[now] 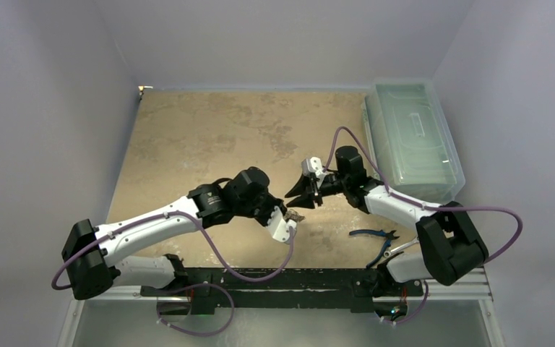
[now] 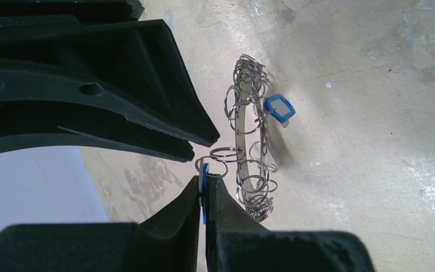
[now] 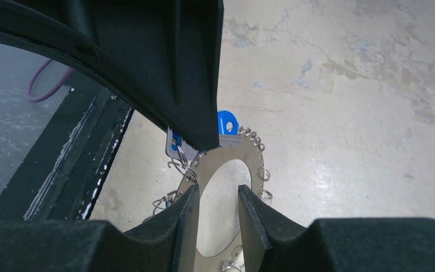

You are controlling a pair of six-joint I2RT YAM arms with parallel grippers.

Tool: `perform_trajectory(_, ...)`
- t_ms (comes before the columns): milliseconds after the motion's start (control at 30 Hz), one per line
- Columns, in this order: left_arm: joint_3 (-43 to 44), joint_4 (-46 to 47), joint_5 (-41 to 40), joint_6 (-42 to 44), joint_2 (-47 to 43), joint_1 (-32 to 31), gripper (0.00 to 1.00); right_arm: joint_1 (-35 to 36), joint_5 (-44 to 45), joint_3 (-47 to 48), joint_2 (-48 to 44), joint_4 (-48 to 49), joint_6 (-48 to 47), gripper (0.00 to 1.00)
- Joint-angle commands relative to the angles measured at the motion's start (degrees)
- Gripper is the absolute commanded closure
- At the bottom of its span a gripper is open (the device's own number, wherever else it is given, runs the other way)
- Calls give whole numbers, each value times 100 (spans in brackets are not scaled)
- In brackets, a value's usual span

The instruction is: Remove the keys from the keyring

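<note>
The keyring point(image 2: 240, 127) is a flat grey metal ring fringed with small wire split rings, held edge-on well above the table. It also shows in the right wrist view point(image 3: 248, 152) and as a small glint in the top view point(image 1: 295, 215). My left gripper point(image 2: 205, 184) is shut on a blue-headed key point(image 2: 204, 177) hanging from one split ring. Another blue key point(image 2: 279, 109) hangs at the ring's far side. My right gripper point(image 3: 218, 195) is open, with its fingers over the ring's hole and inner edge. The two grippers point(image 1: 291, 215) point(image 1: 298, 195) meet at mid-table.
A clear plastic box point(image 1: 412, 137) stands at the back right. Blue-handled pliers point(image 1: 376, 235) and a silver wrench point(image 1: 399, 249) lie near the right arm's base. A black rail point(image 1: 260, 278) runs along the near edge.
</note>
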Motion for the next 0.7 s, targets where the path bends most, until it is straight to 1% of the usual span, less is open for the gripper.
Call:
perform_trajectory(0,324,50,-41,-312,53,-49,100,99,-87,-33,23,563,161,65)
perform_trajectory(200,494,-102,-194,-715,205,-58,100,94,-93,37,-5,59,-169,66)
perform_trajectory(467,877,-238,-298,-1468,510,-75,100,99,-89,53,73,159,-109,66)
perform_trajectory(667,983,-278,-331,-1691,607,-76,100,97,-124,102,109,199,-49,68)
